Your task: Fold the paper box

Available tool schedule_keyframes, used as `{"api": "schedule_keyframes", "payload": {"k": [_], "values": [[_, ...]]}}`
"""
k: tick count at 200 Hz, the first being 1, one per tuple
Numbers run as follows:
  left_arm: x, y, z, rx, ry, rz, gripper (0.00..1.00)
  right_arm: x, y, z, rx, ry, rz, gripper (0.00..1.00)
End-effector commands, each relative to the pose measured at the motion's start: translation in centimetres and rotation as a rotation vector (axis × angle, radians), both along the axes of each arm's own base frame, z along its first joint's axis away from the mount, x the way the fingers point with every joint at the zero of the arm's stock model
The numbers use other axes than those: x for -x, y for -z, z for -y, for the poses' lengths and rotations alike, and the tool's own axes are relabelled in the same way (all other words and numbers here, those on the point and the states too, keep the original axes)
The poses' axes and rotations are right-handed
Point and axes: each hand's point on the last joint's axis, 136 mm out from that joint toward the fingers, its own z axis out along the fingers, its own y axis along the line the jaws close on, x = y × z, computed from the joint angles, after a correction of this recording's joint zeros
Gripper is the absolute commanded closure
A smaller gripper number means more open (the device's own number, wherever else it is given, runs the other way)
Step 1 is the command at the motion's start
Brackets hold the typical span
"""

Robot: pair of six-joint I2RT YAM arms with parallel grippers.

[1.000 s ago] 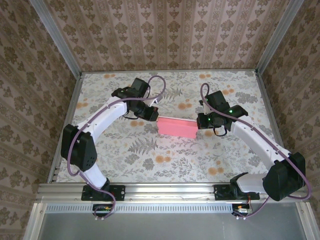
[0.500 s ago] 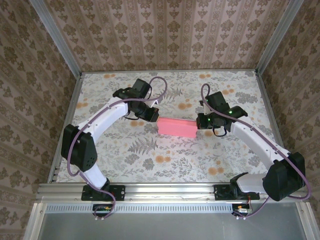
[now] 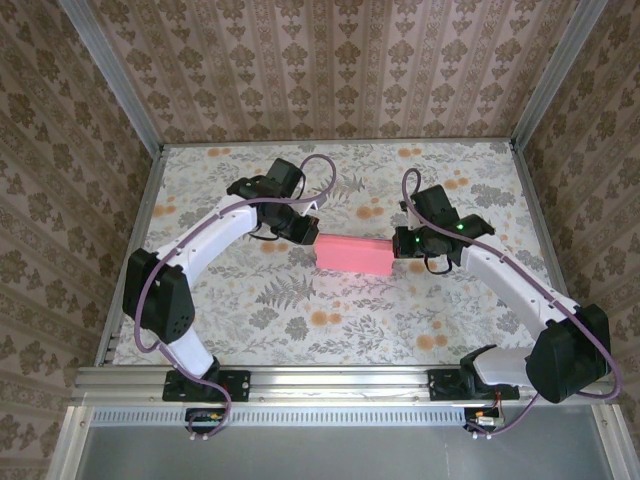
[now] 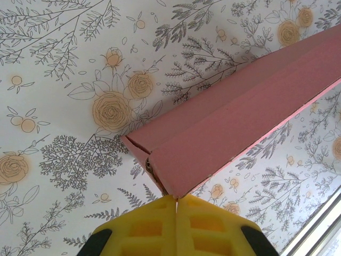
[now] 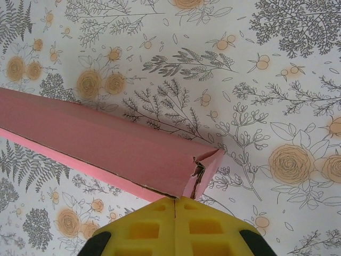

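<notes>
We see the paper box held up above the middle of the floral tabletop, folded into a flat pink rectangle. Its long axis runs left to right across the scene. It is slightly skewed, so the left end points a little farther away and the right end sits a little nearer to the arm bases. A broad pink face is turned toward the arm bases.

The left gripper meets the box's left end and the right gripper meets its right end, so the box sits between the two.

In the left wrist view the left gripper has its yellow pads pressed flat together. The corner of the paper box touches their tips, and from there the box stretches away. At this end a thin dark gap shows between the folded layers.

In the right wrist view the right gripper is likewise clenched, pad against pad. The paper box touches its tips. The end flap here is creased and not fully tucked, with a dark slit beside it.

We cannot tell whether either gripper nips a sliver of card or merely touches the end.
</notes>
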Motion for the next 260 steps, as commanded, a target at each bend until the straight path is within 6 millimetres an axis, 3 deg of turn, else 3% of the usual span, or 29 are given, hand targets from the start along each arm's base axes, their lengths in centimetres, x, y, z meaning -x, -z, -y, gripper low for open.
{"api": "schedule_keyframes", "payload": {"k": [1, 79, 145, 157, 225, 260], "values": [[1.0, 0.9, -0.6, -0.042, 0.01, -0.029, 1.0, 1.6, 1.9, 1.9, 0.093, 0.021, -0.06, 0.97], [1.4, 1.4, -0.7, -0.054, 0.012, -0.036, 1.0, 1.7, 1.5, 1.8, 0.086, 0.009, -0.042, 0.93], [1.6, 1.5, -0.5, -0.047, 0.011, -0.04, 1.0, 2.1, 0.8, -0.5, -0.047, -0.042, -0.048, 0.92], [1.6, 1.5, -0.5, -0.048, 0.01, -0.042, 1.0, 2.2, 0.7, -0.7, -0.059, -0.045, -0.049, 0.88], [1.6, 1.7, -0.2, -0.044, 0.014, -0.044, 1.0, 1.9, -2.7, 0.8, -0.068, 0.016, 0.045, 0.78], [1.5, 1.6, -0.1, -0.04, 0.013, -0.042, 1.0, 0.9, -3.9, -0.1, -0.123, 0.006, 0.078, 0.81]]}}
